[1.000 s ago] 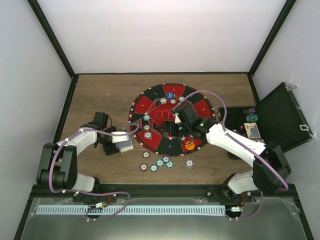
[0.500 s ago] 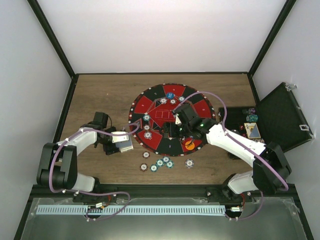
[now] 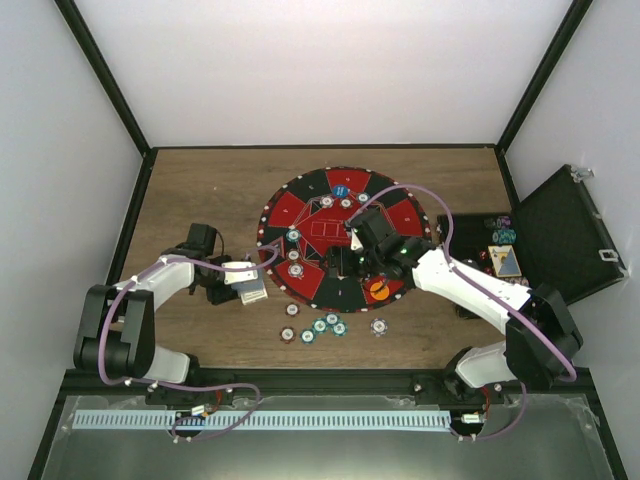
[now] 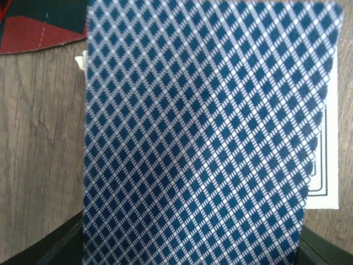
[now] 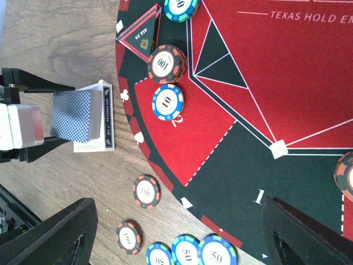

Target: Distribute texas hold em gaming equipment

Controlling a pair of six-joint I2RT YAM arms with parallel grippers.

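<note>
Hovering over the lower part of the round mat (image 5: 309,83), the right pincer (image 5: 179,205) is seen with its fingers spread wide and nothing held between them. Over at the left of the top view, the left pincer (image 3: 252,289) is held low over the bench (image 3: 190,190), just beside the mat's left rim. A blue-backed card (image 4: 198,132) is pinched by its edges between the black fingers (image 5: 38,84). That card fills nearly the whole left wrist view, diamond pattern up.

A white-bordered card (image 5: 106,118) is seen lying flat on the wood under it, sticking out on the side toward the mat. Whether it is one card or a small stack cannot be told.

On the mat, in the upper part of the right wrist view, a red 100 chip (image 5: 166,63) is set with a blue 10 chip (image 5: 167,101) just below it, and a triangular ALL IN marker (image 5: 142,33) is placed just above them. Off the mat, on bare wood, two more red chips (image 5: 146,191) are laid toward the lower left, and three blue-and-green chips (image 5: 186,251) are lined up along the bottom edge.

In the top view an orange disc (image 3: 379,290) is spotted at the mat's lower right and a blue disc (image 3: 341,190) near its top. The black case (image 3: 565,235) is seen open at the far right.
</note>
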